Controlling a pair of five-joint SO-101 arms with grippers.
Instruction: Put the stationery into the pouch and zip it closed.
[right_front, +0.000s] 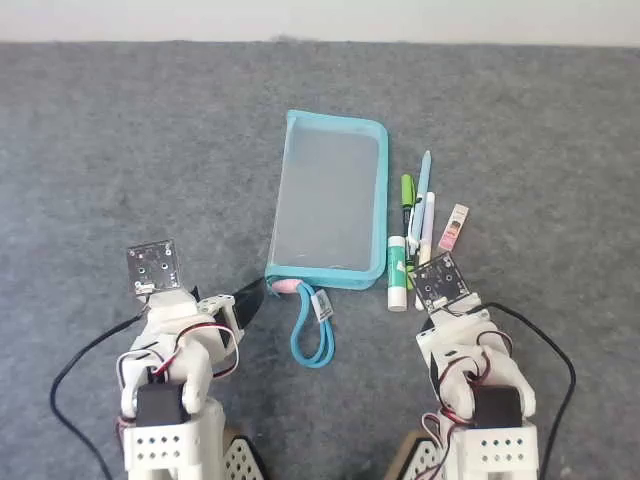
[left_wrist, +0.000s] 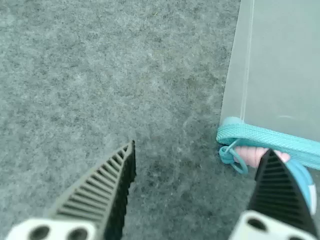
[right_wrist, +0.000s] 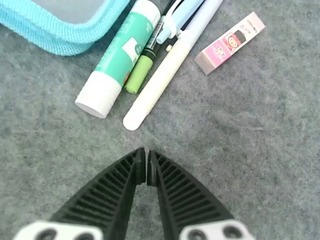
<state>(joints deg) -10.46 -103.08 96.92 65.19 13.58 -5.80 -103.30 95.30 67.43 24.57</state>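
Note:
A teal pouch (right_front: 330, 200) with a clear face lies flat mid-table, its pink zipper pull (left_wrist: 250, 156) and teal loop strap (right_front: 312, 335) at the near corner. Beside it lie a glue stick (right_wrist: 120, 60), a green highlighter (right_wrist: 142, 70), a white pen (right_wrist: 170, 65), a blue pen (right_wrist: 175, 22) and a pink eraser (right_wrist: 230, 42). My left gripper (left_wrist: 200, 147) is open just short of the pouch's near corner (left_wrist: 235, 130), one finger (left_wrist: 280, 190) over the pull. My right gripper (right_wrist: 146, 152) is shut, empty, a little short of the white pen's end.
Grey carpet-like cloth (right_front: 120, 150) covers the whole table. Open surface lies left of the pouch and right of the eraser (right_front: 453, 227). Both arm bases (right_front: 170, 430) stand at the near edge, with cables trailing beside them.

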